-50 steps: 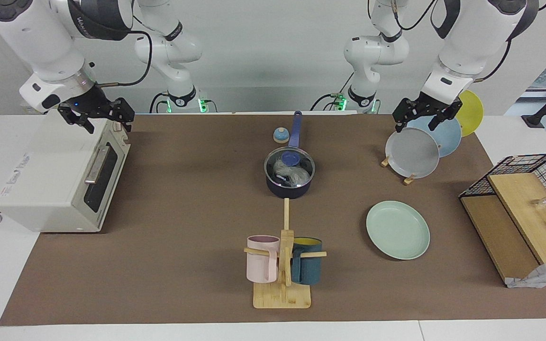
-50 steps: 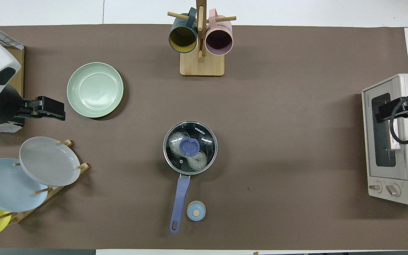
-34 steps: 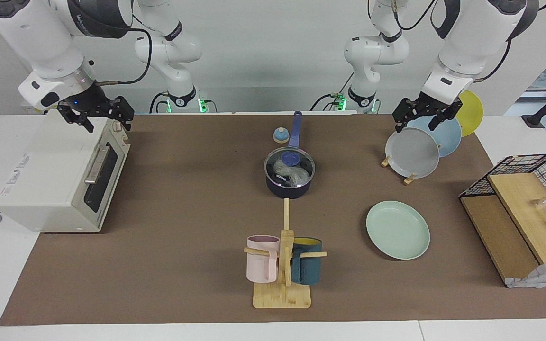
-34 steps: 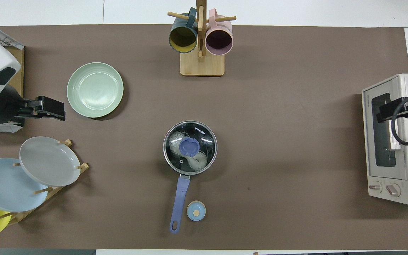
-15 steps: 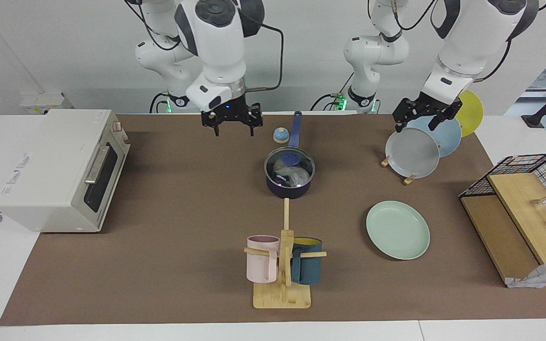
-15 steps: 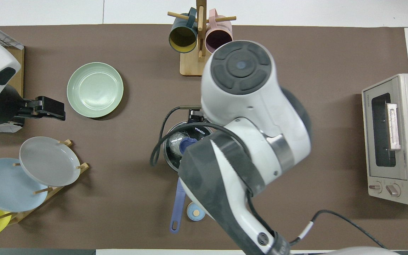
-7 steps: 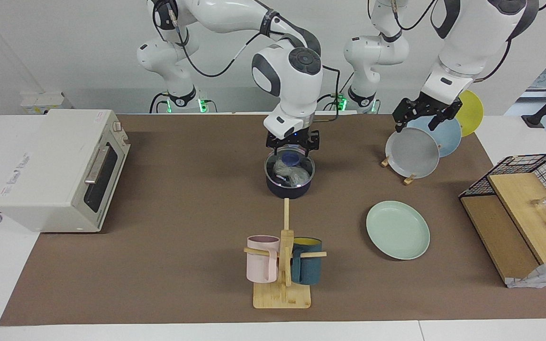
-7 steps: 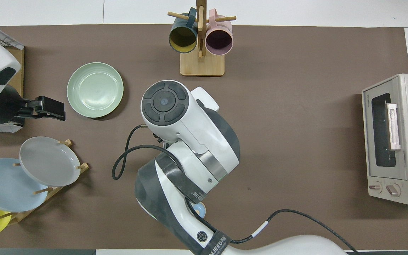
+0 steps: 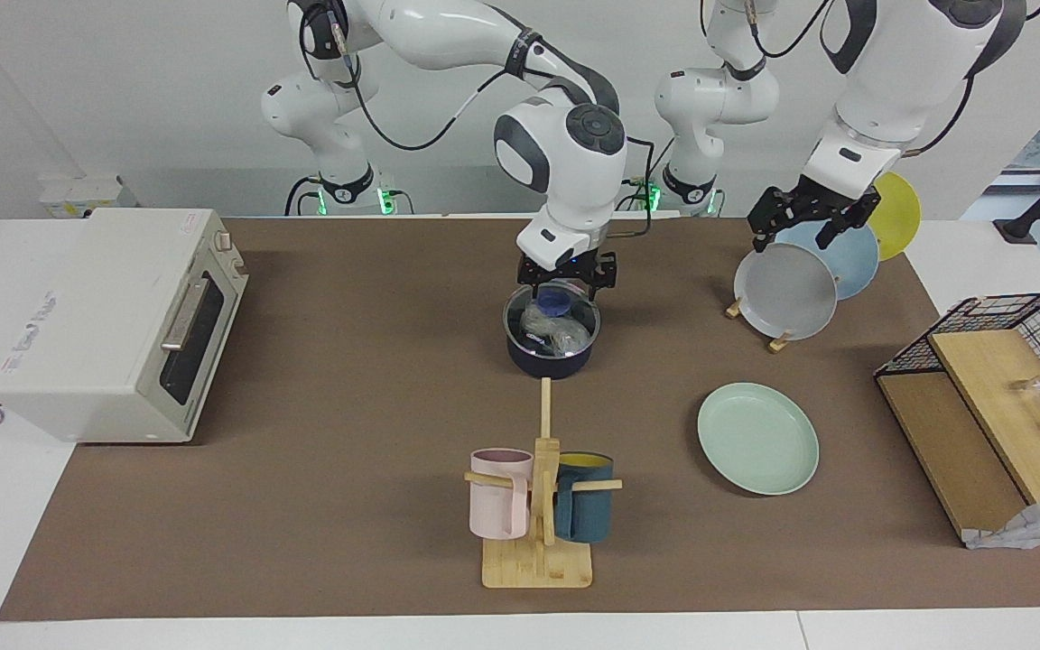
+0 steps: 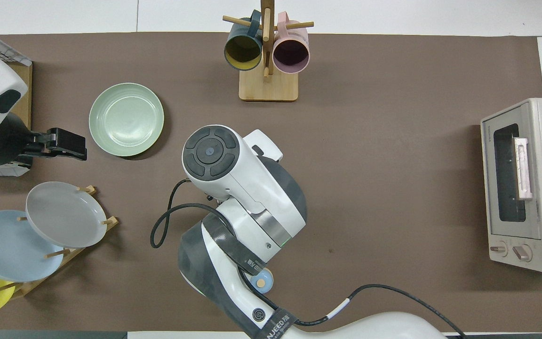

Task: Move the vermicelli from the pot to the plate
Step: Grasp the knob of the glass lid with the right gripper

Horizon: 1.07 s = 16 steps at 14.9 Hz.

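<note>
Bright, even light from above; soft short shadows on the mat; both views sharp.

high facing view, steep overhead view

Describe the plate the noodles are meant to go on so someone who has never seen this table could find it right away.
Start at the wooden rack of standing plates near the left arm's end of the brown table mat. Farther from the robots, lying flat, is the round pale mint-green plate. The grey, light blue and yellow plates stand on edge.
</note>
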Available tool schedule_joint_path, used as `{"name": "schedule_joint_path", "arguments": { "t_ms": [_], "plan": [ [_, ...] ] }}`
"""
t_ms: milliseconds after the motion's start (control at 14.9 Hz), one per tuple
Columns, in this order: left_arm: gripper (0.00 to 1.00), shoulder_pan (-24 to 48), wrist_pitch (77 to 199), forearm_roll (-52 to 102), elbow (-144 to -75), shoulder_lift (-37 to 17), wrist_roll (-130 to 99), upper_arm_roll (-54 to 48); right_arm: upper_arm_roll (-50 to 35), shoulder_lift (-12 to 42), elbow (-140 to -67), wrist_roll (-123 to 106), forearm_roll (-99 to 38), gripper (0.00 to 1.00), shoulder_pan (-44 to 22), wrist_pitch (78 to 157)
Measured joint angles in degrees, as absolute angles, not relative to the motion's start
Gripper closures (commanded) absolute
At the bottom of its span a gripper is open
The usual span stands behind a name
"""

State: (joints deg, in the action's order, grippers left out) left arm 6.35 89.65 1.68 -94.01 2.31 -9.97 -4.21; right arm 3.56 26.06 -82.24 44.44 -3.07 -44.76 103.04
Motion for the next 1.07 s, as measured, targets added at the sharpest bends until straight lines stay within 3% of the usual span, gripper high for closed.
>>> {"name": "schedule_joint_path", "arguments": {
  "t_ms": [603, 1072],
  "plan": [
    [0.00, 6.35, 89.65, 1.68, -94.01, 2.31, -9.97, -4.21, 3.55, 23.56, -89.41, 44.39, -2.89, 0.10, -45.32, 107.01],
    [0.00, 6.35, 89.65, 1.68, -94.01, 2.32, -9.97, -4.21, 3.55, 23.00, -90.01, 44.39, -2.83, 0.35, -45.77, 107.21]
  ]
}}
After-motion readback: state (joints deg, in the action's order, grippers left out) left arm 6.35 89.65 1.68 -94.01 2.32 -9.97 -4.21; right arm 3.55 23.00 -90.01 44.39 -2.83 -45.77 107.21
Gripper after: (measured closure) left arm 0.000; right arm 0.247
